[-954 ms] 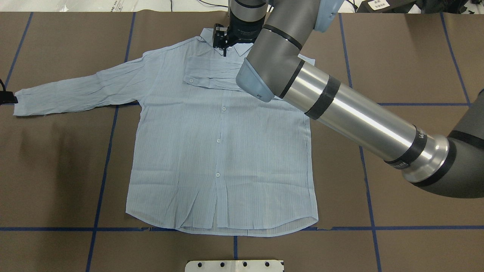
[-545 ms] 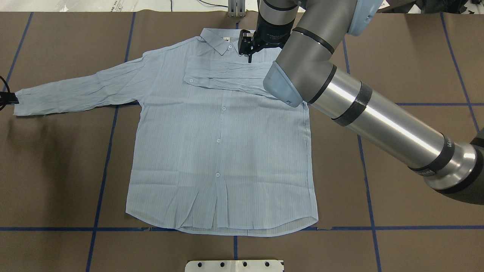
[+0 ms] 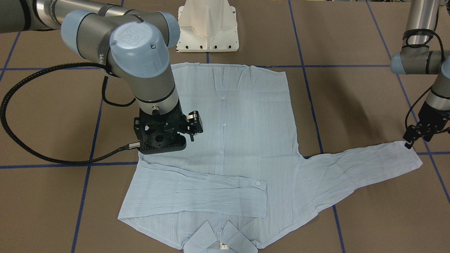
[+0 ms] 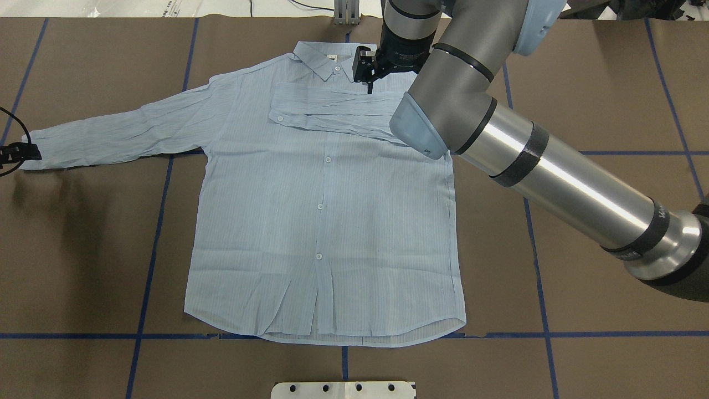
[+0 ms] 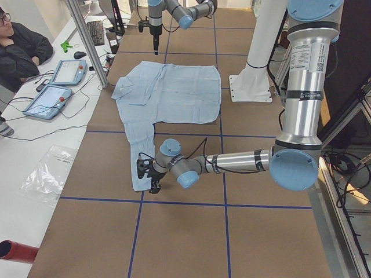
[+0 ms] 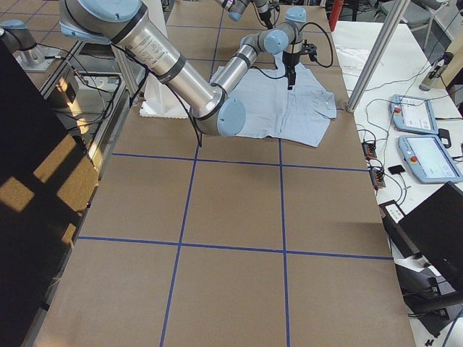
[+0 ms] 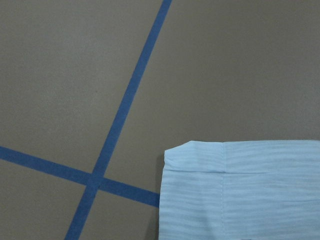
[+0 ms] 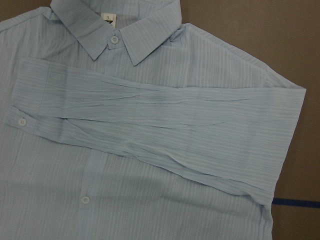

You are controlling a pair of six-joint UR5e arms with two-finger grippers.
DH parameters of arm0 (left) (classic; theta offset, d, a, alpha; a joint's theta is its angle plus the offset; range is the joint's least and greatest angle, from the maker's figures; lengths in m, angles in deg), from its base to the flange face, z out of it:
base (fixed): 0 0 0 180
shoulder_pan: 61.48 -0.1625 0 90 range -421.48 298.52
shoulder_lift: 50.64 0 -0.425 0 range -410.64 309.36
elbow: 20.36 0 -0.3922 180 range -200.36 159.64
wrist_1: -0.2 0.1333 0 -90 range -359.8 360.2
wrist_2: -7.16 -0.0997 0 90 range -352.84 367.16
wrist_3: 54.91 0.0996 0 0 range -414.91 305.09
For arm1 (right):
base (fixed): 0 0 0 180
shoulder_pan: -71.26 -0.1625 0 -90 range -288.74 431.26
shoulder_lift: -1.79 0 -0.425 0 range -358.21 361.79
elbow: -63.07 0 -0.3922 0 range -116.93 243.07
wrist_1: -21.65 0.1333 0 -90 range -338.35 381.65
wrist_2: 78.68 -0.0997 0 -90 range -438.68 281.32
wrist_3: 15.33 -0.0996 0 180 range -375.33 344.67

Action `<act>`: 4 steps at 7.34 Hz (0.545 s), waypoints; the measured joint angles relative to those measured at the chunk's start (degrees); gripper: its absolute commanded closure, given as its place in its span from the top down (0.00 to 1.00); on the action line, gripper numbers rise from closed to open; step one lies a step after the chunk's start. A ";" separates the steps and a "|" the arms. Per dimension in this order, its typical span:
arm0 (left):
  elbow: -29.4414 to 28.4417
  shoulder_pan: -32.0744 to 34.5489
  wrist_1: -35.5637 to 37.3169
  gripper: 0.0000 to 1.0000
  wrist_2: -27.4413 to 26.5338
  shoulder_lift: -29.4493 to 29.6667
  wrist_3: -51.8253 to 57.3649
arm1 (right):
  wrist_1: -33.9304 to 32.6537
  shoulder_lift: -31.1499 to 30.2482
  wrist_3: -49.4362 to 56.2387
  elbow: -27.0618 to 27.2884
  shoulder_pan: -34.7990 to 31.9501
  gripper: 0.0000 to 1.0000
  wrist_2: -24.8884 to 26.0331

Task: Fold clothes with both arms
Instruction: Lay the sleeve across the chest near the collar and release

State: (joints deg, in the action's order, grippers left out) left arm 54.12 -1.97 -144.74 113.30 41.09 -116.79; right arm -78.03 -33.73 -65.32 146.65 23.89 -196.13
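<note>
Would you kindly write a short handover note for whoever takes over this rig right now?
Right hand: over the shirt near the folded sleeve, open, empty.
Left hand: at the cuff of the outstretched sleeve; grip unclear.
Shirt: flat, buttons up.
Done: one sleeve folded across the chest.
Left: the outstretched sleeve, then the body.

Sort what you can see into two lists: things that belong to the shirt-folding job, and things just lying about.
Job in hand: light blue shirt, left hand, right hand.

Lying about: two control tablets, clear plastic bag, red tube.
</note>
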 measured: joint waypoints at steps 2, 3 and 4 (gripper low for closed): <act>-0.26 -0.31 0.00 0.72 0.05 0.04 -0.07 | 0.01 -0.11 -0.01 0.53 0.00 1.00 0.09; -0.61 -0.34 0.00 0.71 0.06 0.07 -0.08 | 0.01 -0.11 -0.02 0.75 0.00 1.00 0.11; -0.89 -0.36 0.00 0.67 0.05 0.09 -0.08 | 0.01 -0.10 -0.02 0.94 0.00 1.00 0.12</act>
State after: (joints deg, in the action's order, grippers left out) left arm 53.22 -2.33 -144.73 113.35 41.18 -116.87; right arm -78.02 -33.82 -65.34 147.58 23.89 -196.01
